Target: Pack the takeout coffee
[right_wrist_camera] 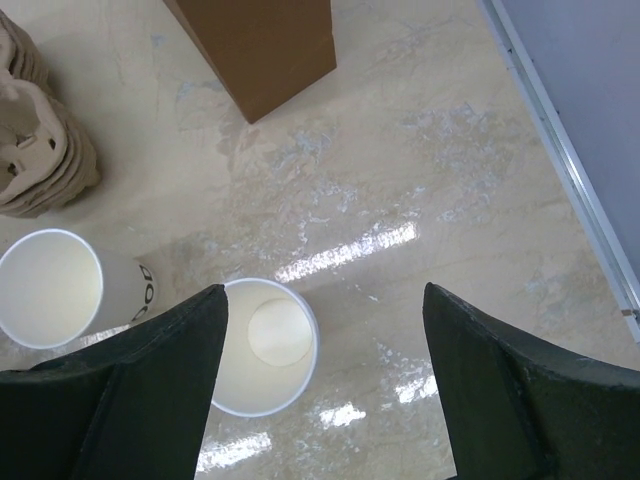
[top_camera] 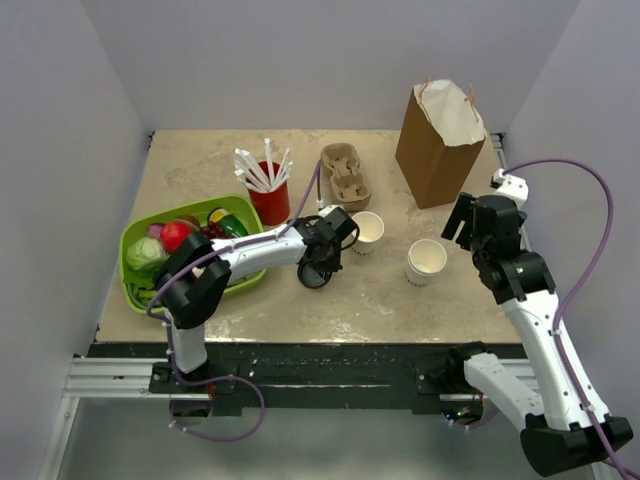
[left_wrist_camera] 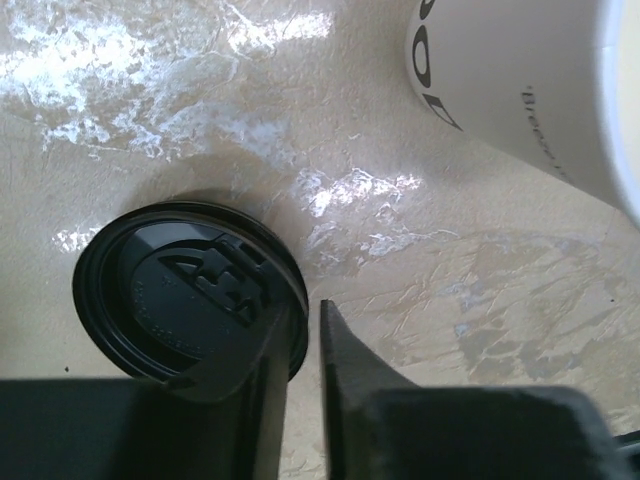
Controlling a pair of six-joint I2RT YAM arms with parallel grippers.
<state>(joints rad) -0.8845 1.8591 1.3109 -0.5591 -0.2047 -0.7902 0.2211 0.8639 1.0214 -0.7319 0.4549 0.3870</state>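
My overhead camera looks down from above the near edge, taking in the whole counter (top_camera: 330,300). My left wrist view hugs the counter, well left of the brown bag (top_camera: 435,150). My right wrist view looks down from higher, near that bag. Both share one lidless cup (right_wrist_camera: 50,290).

"OD" on white cup (left_wrist_camera: 500,90)

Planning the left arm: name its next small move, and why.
Probably finish pinching the lid and lift it: the left fingers straddle its rim, nearly closed, and the cup beside it stands lidless.
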